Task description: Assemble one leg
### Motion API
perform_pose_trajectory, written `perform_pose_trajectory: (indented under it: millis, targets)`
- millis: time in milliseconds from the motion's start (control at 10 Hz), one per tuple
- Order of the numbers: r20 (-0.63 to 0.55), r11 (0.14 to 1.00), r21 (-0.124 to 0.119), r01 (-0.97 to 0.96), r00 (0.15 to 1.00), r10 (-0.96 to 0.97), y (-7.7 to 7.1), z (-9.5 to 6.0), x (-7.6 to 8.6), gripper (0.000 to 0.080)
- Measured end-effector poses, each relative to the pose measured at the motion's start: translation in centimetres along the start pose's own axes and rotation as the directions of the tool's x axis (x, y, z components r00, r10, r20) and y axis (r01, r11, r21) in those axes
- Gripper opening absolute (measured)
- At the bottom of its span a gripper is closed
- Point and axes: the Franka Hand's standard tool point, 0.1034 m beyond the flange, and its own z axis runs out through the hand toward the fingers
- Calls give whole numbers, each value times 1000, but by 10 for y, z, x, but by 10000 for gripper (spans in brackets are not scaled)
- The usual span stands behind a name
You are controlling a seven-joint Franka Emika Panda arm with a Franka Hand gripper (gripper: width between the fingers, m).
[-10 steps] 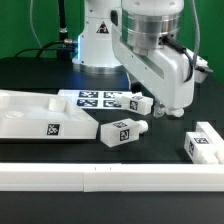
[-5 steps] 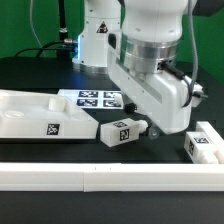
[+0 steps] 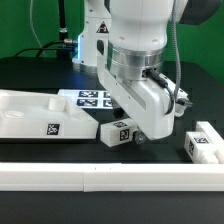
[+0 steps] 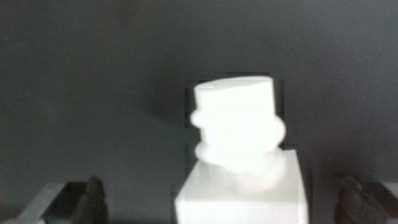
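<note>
One leg [image 3: 119,132], a chunky white peg with a square tag on its side, lies on the black table in the middle of the exterior view. My gripper [image 3: 137,133] has come down over its right end. In the wrist view the leg [image 4: 240,140] fills the centre, narrow round end pointing away. My gripper [image 4: 222,208] is open, with a dark finger [image 4: 71,200] well clear on either side of the leg's square body. Nothing is gripped.
A large flat white panel [image 3: 25,115] lies at the exterior view's left. The marker board [image 3: 92,98] sits behind the leg. Another leg [image 3: 203,146] lies at the right. A long white rail [image 3: 100,178] runs along the front.
The arm has swung toward the exterior view's left and come down, so the open gripper now straddles the middle leg. It now hides the leg that lay by the marker board.
</note>
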Motion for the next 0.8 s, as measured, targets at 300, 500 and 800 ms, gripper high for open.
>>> perform_pose_trajectory:
  millis: [300,500,800]
  targets:
    - [0,1000,0,1,1000,-1,0,0,0,505]
    - [-2,1000,7,3,1000,-3,-3,-4,-1,301]
    - [4,991,23,128,992,-128,-3,-26,-21,292]
